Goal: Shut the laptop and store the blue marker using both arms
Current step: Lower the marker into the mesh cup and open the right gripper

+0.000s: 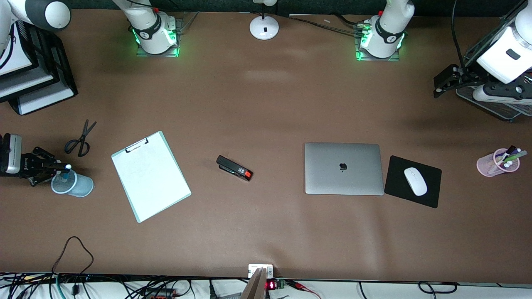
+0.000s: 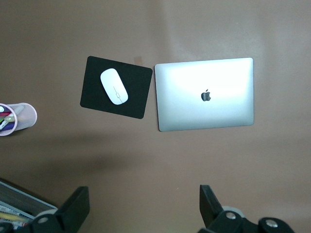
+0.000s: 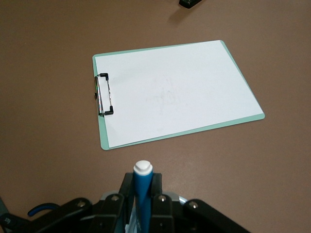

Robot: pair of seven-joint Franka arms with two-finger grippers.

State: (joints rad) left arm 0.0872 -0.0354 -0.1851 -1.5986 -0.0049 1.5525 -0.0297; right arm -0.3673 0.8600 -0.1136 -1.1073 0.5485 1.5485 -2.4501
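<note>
I see the laptop (image 1: 344,168) shut flat, lid up, touching the black mouse pad (image 1: 413,181). My left gripper (image 2: 143,208) hangs wide open and empty, well apart from the laptop. My right gripper (image 1: 49,167) pinches the blue marker (image 3: 143,191) upright over the pale blue cup (image 1: 74,185), beside the clipboard (image 1: 150,175).
</note>
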